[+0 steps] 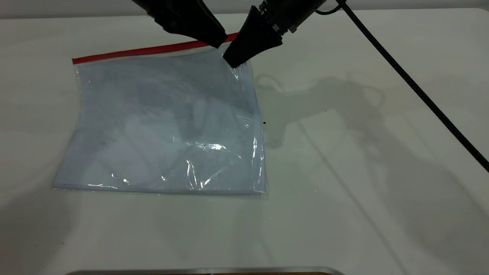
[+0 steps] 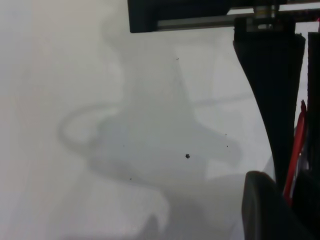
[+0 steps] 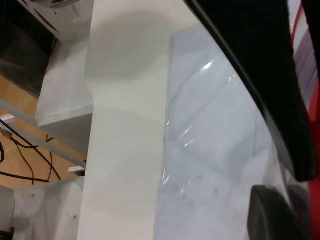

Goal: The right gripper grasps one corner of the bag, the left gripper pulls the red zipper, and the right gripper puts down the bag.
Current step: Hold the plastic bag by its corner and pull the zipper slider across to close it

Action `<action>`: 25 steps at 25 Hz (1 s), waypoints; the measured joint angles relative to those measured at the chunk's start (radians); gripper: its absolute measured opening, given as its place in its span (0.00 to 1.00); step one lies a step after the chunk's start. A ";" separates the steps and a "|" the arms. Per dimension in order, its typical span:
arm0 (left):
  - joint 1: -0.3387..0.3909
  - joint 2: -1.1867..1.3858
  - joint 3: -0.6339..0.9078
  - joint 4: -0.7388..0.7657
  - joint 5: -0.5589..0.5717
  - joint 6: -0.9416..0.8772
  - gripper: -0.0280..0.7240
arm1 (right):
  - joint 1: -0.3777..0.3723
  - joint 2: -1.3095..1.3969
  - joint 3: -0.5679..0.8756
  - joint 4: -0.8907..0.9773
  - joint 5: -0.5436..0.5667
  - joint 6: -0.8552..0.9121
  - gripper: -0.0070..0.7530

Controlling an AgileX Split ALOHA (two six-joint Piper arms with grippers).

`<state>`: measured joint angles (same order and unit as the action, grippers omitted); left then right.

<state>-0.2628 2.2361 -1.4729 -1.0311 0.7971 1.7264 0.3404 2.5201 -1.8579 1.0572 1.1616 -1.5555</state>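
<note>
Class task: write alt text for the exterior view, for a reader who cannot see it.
A clear plastic bag lies on a white table, with the right hand gripping its far right corner. Beside it, the left hand meets the red zipper along the far edge.

You get exterior view steeply from above desk (image 1: 344, 191); both wrist views sit close, sharing red zipper (image 2: 298, 145).

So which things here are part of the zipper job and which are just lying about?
Part of the job:
bag
red zipper
right gripper, at the bag's far right corner
left gripper, at the zipper's right end

Just in view:
black cable of the right arm, above the table
dark speck beside the bag
</note>
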 joint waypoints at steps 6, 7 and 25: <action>0.000 0.000 0.000 -0.012 0.000 0.040 0.29 | -0.001 0.000 0.000 0.000 0.000 0.000 0.05; 0.000 0.000 0.000 -0.012 0.000 0.042 0.29 | -0.001 0.000 0.000 0.000 0.000 0.000 0.05; 0.015 0.000 -0.009 0.036 -0.075 -0.009 0.11 | -0.177 0.000 0.000 0.026 0.041 0.019 0.05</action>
<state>-0.2473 2.2361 -1.4816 -0.9956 0.7218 1.7173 0.1631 2.5201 -1.8579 1.0829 1.2024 -1.5360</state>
